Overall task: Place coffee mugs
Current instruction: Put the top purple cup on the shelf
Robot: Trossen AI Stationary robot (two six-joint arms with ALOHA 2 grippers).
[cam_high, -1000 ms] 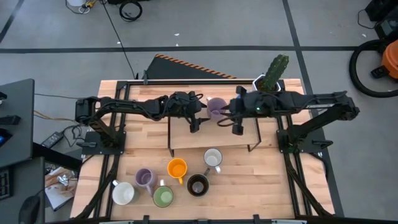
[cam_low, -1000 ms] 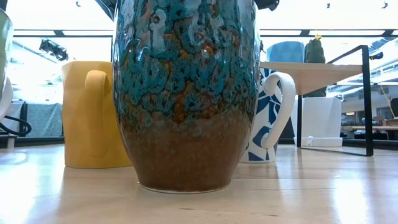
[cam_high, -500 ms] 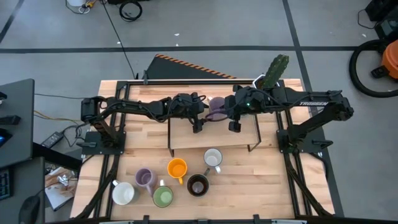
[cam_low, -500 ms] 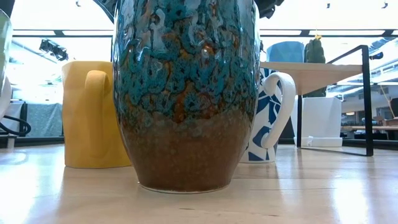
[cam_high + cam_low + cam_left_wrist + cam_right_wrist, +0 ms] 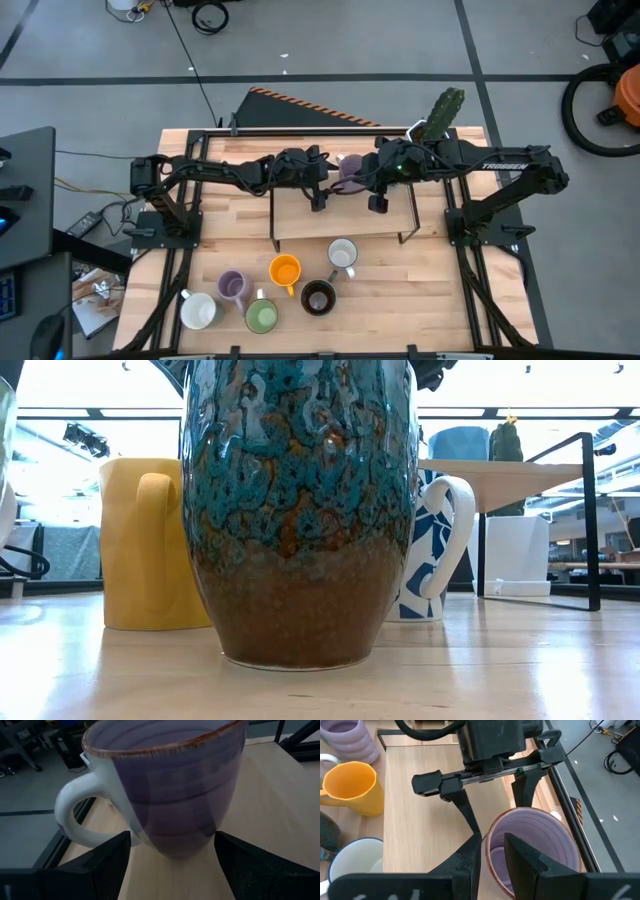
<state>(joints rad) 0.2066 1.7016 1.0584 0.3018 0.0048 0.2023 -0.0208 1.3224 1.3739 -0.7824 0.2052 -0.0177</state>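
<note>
1. The left hand (image 5: 317, 197) hovers over the raised wooden shelf (image 5: 300, 215) with its fingers spread wide, one on each side of the lavender mug (image 5: 170, 785) and not touching it.
2. That mug is held above the shelf between the two hands, its handle toward the shelf's edge.
3. The right hand (image 5: 492, 845) is clamped on the mug's rim, one finger inside and one outside, so it is the nearer hand and carries the mug.
4. Judged next: the right hand keeps hold of the mug; the left stays close to it.
5. Six more mugs wait on the bench (image 5: 420, 290) below.
</note>
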